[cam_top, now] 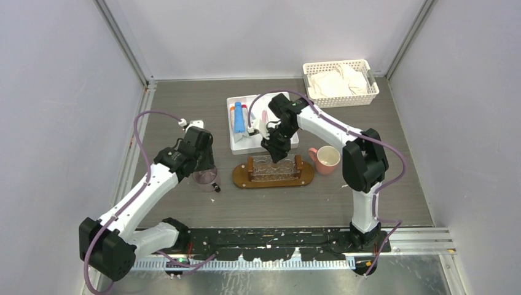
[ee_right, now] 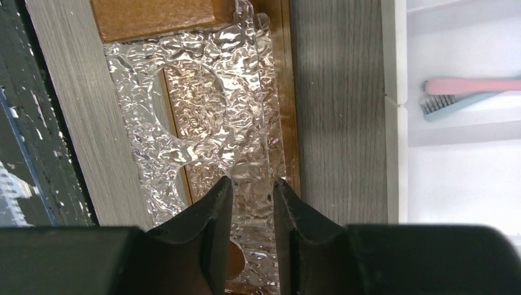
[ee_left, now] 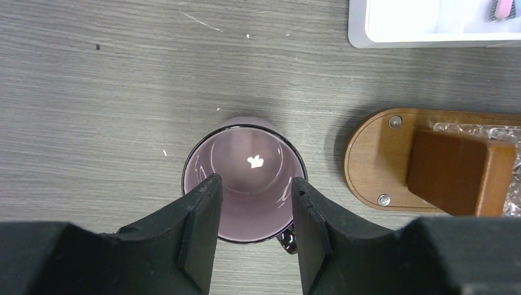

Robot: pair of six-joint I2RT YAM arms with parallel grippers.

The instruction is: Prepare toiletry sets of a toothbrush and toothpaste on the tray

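The brown wooden oval tray (cam_top: 241,178) lies at the table's middle and carries a clear textured rack (cam_top: 273,167) between two wooden blocks. My right gripper (cam_top: 276,153) is right over the rack (ee_right: 209,92), jaws a little apart and gripping its edge. A blue toothpaste tube (cam_top: 238,117) and a pink toothbrush (cam_top: 264,117) lie in the white divided tray (cam_top: 242,146) behind it. The pink toothbrush (ee_right: 473,86) lies over a light blue one. My left gripper (ee_left: 255,184) is open and empty above a purple mug (ee_left: 246,166). I cannot make out any white-grey tubes.
The purple mug (cam_top: 206,178) stands left of the wooden tray (ee_left: 375,153). A pink cup (cam_top: 327,158) stands at the tray's right end. A white lattice basket (cam_top: 341,83) with white cloths is at the back right.
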